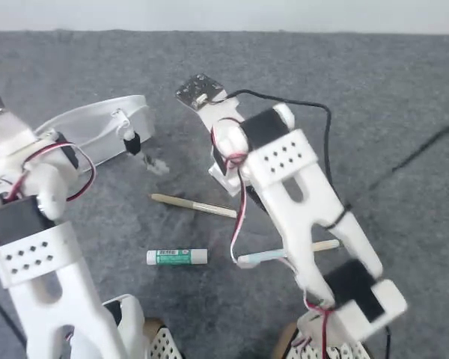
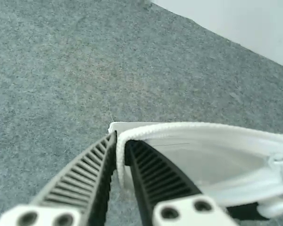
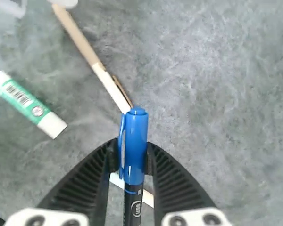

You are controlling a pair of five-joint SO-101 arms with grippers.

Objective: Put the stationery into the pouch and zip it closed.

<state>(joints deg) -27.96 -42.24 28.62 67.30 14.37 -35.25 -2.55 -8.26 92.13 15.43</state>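
Note:
The white pouch point(image 1: 97, 123) lies at the back left, its mouth open. My left gripper point(image 2: 120, 143) is shut on the pouch point(image 2: 203, 155) rim, one finger inside and one outside; in the high view the left gripper point(image 1: 132, 142) sits at the pouch's left end. My right gripper point(image 3: 131, 143) is shut on a blue pen point(image 3: 132, 141), which points forward between the fingers. In the high view the right gripper point(image 1: 224, 163) hangs above the mat at the centre, right of the pouch. A beige pen point(image 1: 194, 204), a green-labelled glue stick point(image 1: 176, 256) and a pale blue pen point(image 1: 284, 253) lie on the mat.
Below the held pen I see the beige pen point(image 3: 92, 63) and the glue stick point(image 3: 26, 103). A small whitish piece point(image 1: 156, 164) lies by the pouch's mouth. A black cable point(image 1: 325, 127) trails right of the right arm. Grey carpet point(image 1: 374, 90) covers the table.

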